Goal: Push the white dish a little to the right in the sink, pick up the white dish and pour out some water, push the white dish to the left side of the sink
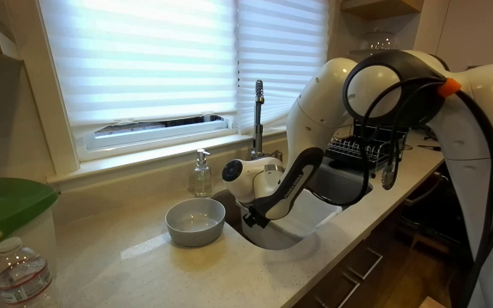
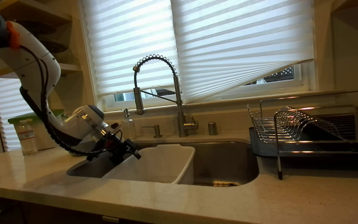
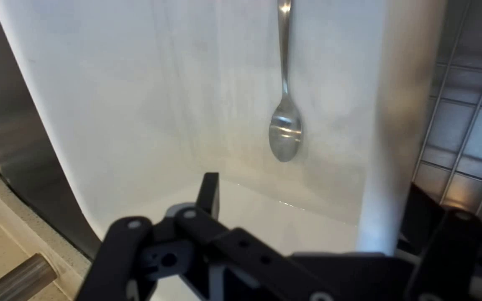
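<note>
The sink (image 2: 227, 158) is brushed metal, catching only a soft sheen. Inside it, the white dish (image 2: 166, 160) looks like smooth, low-gloss plastic, and the spoon (image 3: 285, 129) in that dish is polished metal. Around the sink, the countertop (image 1: 229, 273) is smooth, speckled and faintly glossy, like stone to my eye. Behind the sink, the faucet (image 2: 181, 119) is satin-looking metal and the pleated blinds (image 2: 244, 34) matt; paper or cloth, I can't tell.
</note>
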{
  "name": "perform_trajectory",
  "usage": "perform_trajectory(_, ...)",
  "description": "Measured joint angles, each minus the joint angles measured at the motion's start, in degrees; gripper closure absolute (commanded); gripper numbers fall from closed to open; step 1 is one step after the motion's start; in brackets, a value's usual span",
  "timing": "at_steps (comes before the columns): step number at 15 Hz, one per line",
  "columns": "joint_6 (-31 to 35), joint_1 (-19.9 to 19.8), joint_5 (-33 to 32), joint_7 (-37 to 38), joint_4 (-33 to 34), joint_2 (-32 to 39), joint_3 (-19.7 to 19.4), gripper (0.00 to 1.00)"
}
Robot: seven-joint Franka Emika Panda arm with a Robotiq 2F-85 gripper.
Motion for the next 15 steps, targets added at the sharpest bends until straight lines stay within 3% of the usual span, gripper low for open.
perform_trajectory(10, -2.7, -1.6, -0.3, 0.0, 0.2, 0.3, 0.2, 0.00)
perform_trajectory(15, -7.3, -1.1, -0.4, -0.2, 0.3, -0.2, 2.1, 0.00)
